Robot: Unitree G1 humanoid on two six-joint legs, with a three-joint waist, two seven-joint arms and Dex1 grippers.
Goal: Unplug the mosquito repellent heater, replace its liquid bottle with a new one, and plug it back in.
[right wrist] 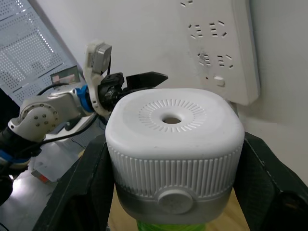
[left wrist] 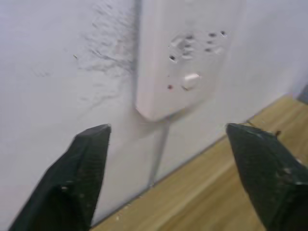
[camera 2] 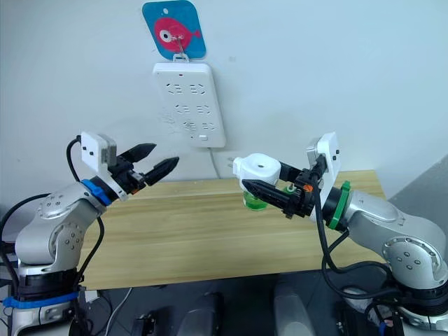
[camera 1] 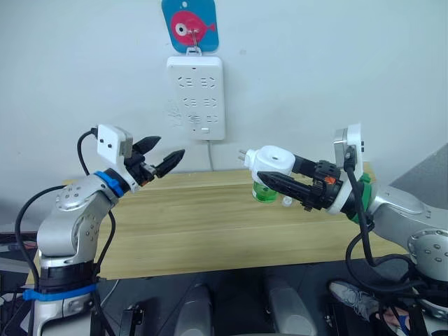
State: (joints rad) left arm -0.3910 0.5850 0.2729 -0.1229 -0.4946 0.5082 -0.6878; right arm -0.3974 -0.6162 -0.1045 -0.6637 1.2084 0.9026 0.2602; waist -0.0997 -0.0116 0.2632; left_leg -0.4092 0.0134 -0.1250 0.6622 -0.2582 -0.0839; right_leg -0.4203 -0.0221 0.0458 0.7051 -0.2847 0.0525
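Note:
The mosquito repellent heater [camera 1: 271, 159] is a white rounded unit with a round hole in its top [right wrist: 172, 118]. It is unplugged, and its two metal prongs [camera 1: 241, 155] point toward the wall. A green liquid bottle [camera 1: 264, 192] hangs under it. My right gripper [camera 1: 273, 170] is shut on the heater's sides and holds it above the back of the wooden table [camera 1: 196, 231]. My left gripper [camera 1: 171, 147] is open and empty, raised at the left and pointing toward the wall below the socket strip [camera 1: 196, 98].
The white multi-socket strip [left wrist: 178, 53] hangs on the wall under a blue plaque with a pink fish [camera 1: 190, 24]. Its cable [camera 1: 210, 155] drops behind the table. A small white object [camera 1: 287, 201] lies on the table near the bottle.

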